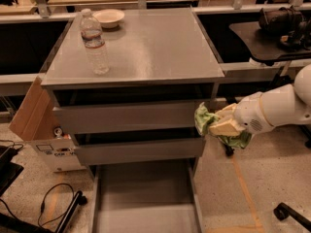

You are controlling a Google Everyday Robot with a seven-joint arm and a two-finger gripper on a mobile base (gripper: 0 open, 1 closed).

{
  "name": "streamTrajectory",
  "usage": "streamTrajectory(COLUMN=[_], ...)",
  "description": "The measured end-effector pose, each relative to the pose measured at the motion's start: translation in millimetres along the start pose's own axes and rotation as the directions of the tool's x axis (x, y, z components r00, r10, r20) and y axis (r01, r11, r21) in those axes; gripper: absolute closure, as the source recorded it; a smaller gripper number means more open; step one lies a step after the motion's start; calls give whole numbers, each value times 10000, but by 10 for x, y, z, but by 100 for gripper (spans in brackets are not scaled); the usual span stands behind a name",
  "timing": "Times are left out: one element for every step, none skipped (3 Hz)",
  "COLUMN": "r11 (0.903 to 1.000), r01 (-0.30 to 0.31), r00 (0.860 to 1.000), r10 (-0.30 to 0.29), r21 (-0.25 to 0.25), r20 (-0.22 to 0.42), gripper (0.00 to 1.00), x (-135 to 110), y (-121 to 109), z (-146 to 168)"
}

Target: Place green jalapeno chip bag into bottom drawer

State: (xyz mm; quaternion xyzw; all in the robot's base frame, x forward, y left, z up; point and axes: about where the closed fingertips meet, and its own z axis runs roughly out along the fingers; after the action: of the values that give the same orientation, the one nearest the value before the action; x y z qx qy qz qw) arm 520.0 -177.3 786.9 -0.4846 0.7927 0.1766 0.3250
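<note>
My gripper (221,123) is shut on the green jalapeno chip bag (206,120), which bulges out left of and below the pale fingers (226,126). I hold it in the air at the cabinet's right front corner, level with the gap between the two upper drawers. The white arm (282,108) reaches in from the right. The bottom drawer (146,198) is pulled out below and to the left of the bag, its flat grey floor showing.
The grey cabinet top (146,47) carries a clear water bottle (95,42) at the left and a small white bowl (109,17) at the back. A cardboard box (31,113) leans at the cabinet's left. Cables (53,203) lie on the floor. A black table (272,38) stands right.
</note>
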Motion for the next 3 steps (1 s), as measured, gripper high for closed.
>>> streamTrajectory(r11=[9989, 9965, 9948], r01=[-260, -354, -669], r00=[9996, 9994, 9972], r10=[256, 348, 691], r21=[-381, -762, -764], r20=[-102, -81, 271], gripper=[100, 100, 100], x=[223, 707, 1017], y=[63, 334, 439], z=[561, 1392, 2095])
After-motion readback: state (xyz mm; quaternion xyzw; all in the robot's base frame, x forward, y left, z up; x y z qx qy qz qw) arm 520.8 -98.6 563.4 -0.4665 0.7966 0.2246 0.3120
